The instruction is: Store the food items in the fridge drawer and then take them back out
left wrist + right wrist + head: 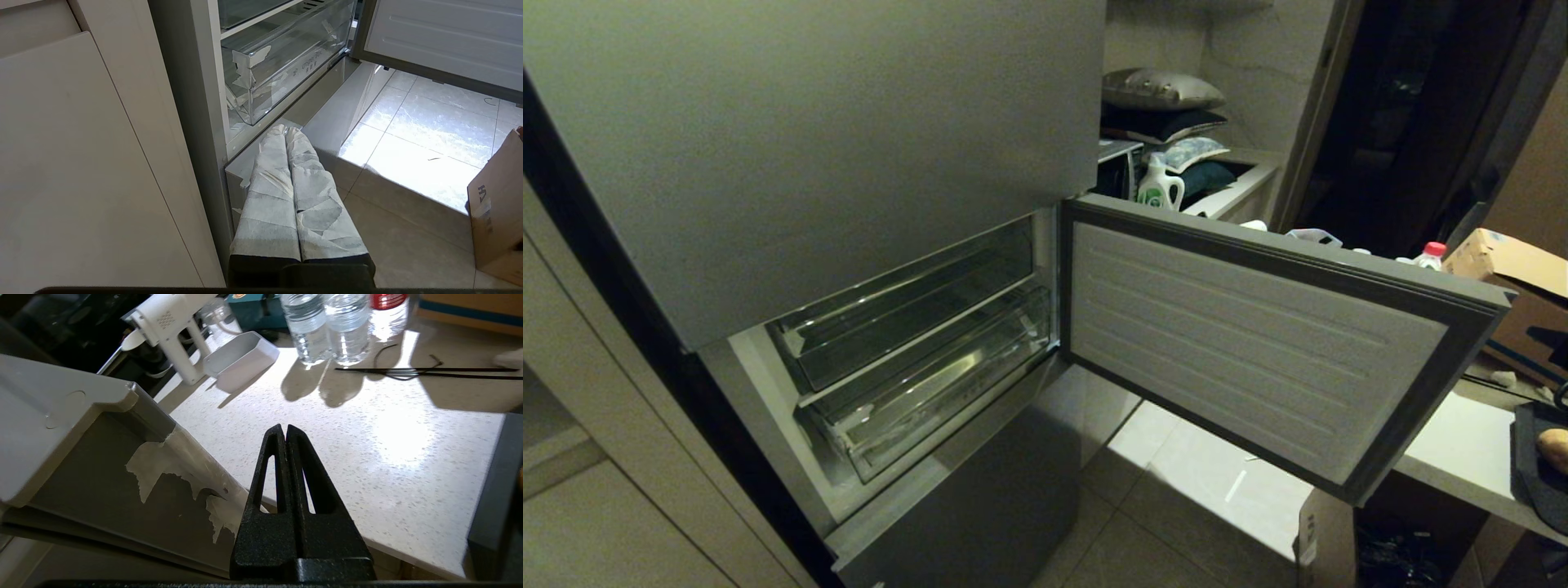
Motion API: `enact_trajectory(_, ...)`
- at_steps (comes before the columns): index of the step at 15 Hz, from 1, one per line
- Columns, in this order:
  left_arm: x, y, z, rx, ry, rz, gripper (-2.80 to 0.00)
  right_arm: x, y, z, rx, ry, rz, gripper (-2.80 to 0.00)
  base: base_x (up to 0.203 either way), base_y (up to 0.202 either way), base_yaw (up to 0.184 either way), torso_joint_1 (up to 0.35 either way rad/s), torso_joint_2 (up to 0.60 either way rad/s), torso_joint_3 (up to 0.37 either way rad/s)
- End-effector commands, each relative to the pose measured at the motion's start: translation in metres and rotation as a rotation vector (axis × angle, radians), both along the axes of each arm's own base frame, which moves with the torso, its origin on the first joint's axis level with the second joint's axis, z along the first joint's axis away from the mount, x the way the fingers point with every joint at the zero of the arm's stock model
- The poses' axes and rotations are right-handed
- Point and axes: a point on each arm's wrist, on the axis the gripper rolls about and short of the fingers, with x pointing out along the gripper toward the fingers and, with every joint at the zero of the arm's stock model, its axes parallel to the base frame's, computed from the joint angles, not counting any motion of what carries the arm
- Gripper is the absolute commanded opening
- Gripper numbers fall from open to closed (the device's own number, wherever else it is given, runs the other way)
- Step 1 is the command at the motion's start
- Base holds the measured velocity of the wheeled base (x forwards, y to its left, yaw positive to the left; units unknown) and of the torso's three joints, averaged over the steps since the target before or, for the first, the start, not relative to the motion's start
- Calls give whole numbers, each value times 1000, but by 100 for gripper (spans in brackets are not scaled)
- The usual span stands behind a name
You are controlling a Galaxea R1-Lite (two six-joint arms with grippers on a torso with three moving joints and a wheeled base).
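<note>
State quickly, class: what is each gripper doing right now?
Left gripper: shut, empty, near the fridge drawer.
Right gripper: shut, empty, over the counter.

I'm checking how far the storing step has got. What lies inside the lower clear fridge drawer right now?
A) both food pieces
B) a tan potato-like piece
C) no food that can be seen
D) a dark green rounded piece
C: the fridge drawer shows only its bare clear walls and floor behind the open fridge door, and a tan piece lies out on the dark mat on the counter.
</note>
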Motion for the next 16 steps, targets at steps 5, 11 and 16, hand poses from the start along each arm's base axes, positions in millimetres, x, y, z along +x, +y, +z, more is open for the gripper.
enact_trajectory(5, 0, 0, 0, 0, 1, -1, -280, 14, -9, -7, 14, -9, 76, -280, 0, 0, 0, 0, 0, 0)
enact_trajectory(11, 0, 0, 0, 0, 1, -1, -280, 22, -13, -13, 27, -8, 147, -280, 0, 0, 0, 0, 0, 0)
enact_trajectory(16, 0, 0, 0, 0, 1, -1, -280, 20, -10, -15, 39, -14, 218, -280, 0, 0, 0, 0, 0, 0)
